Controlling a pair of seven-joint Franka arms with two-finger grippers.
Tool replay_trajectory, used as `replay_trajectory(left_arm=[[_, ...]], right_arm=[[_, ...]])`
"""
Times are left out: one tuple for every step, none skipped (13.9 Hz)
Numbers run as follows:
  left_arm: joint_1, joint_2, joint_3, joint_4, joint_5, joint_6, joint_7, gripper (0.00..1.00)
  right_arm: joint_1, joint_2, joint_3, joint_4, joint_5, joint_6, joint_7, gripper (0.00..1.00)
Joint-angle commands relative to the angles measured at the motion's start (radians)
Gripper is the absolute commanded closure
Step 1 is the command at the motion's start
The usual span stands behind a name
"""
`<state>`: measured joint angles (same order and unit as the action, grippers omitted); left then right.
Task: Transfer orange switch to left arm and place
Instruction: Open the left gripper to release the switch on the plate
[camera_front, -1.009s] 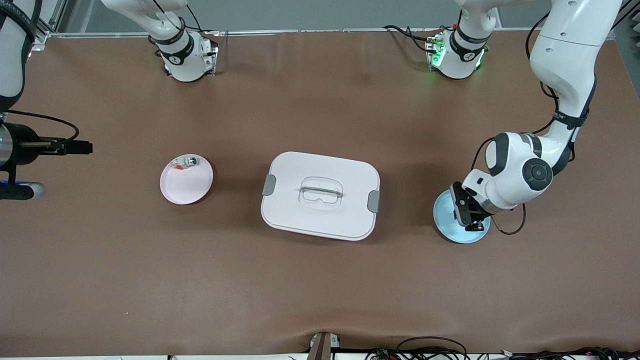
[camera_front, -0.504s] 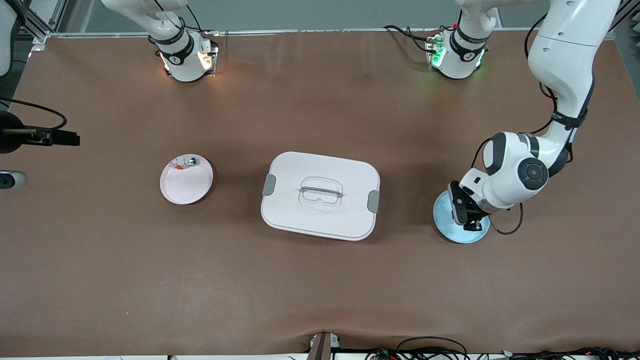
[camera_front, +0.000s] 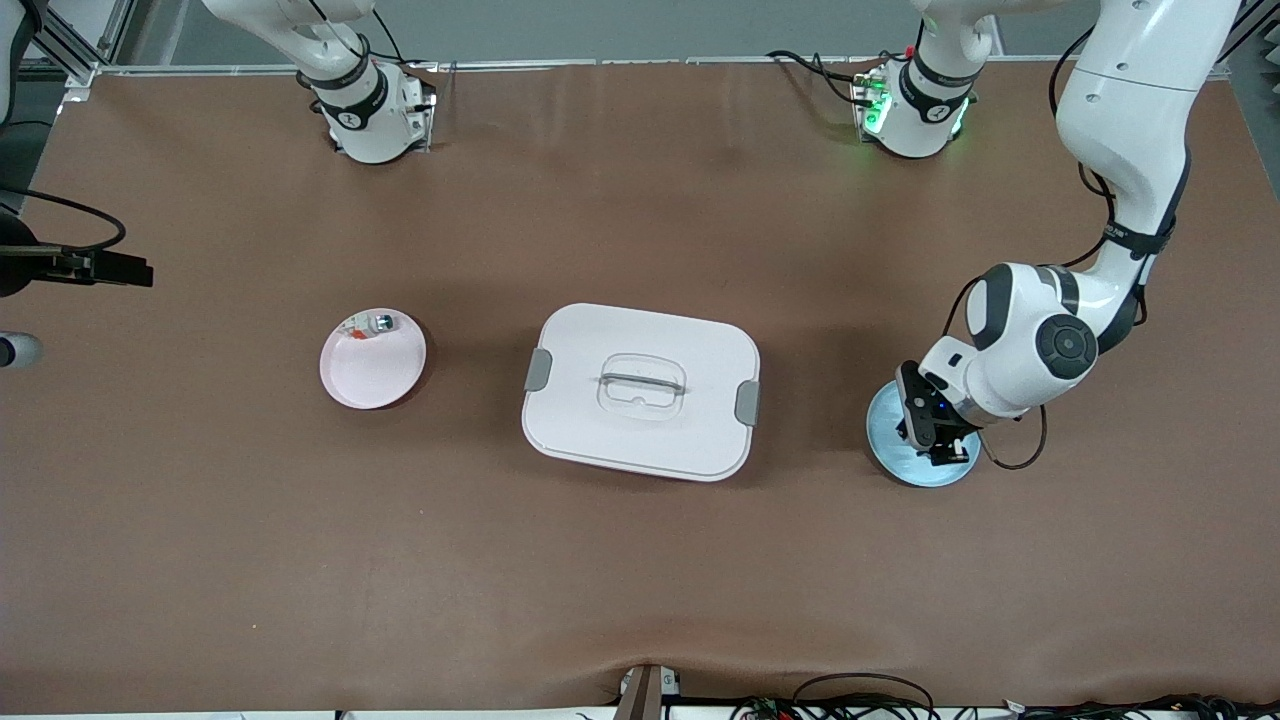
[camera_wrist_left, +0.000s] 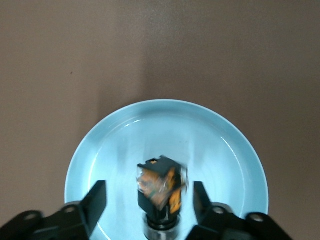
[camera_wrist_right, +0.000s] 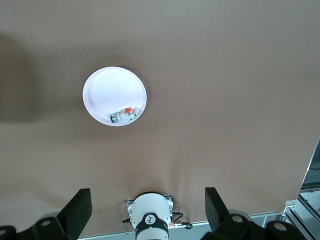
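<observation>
Orange switch (camera_wrist_left: 161, 187) sits in blue plate (camera_wrist_left: 230, 150) between released left pincer (camera_wrist_left: 150, 200); right pincer (camera_wrist_right: 145, 212) released

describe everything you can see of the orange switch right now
The orange switch is a tiny black block with glossy orange faces and a silvery round part at one end. It sits tilted on the blue plate, blurred in the left wrist view, at the left arm's end of the table. The left gripper is right over it, its fingers spread on either side with gaps, not touching it. In the front view the gripper hides it.
</observation>
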<state>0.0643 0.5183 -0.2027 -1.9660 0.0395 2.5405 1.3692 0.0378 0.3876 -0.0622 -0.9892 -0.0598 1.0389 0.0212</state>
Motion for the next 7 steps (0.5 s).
replay_trajectory(left_arm=[[0.002, -0.044, -0.003, -0.021, 0.020, 0.001, 0.010, 0.00], [0.002, -0.056, -0.004, -0.019, 0.020, -0.008, 0.007, 0.00], [0.003, -0.069, -0.004, -0.011, 0.020, -0.035, 0.001, 0.00], [0.005, -0.086, -0.004, -0.007, 0.019, -0.061, -0.007, 0.00], [0.008, -0.101, -0.004, 0.002, 0.019, -0.087, -0.024, 0.00], [0.009, -0.115, -0.006, 0.015, 0.019, -0.127, -0.048, 0.00], [0.009, -0.132, -0.004, 0.036, 0.019, -0.178, -0.080, 0.00]], right_arm=[[-0.009, -0.019, 0.018, -0.012, -0.009, 0.009, 0.013, 0.00], [-0.009, -0.021, 0.018, -0.012, -0.008, 0.021, 0.013, 0.00], [-0.012, -0.023, 0.018, -0.012, -0.003, 0.026, 0.013, 0.00], [-0.013, -0.023, 0.018, -0.012, -0.002, 0.027, 0.013, 0.00], [-0.015, -0.023, 0.018, -0.012, 0.000, 0.042, 0.013, 0.00], [-0.018, -0.023, 0.018, -0.012, 0.006, 0.047, 0.011, 0.00], [-0.016, -0.021, 0.016, -0.012, 0.008, 0.046, 0.009, 0.00]])
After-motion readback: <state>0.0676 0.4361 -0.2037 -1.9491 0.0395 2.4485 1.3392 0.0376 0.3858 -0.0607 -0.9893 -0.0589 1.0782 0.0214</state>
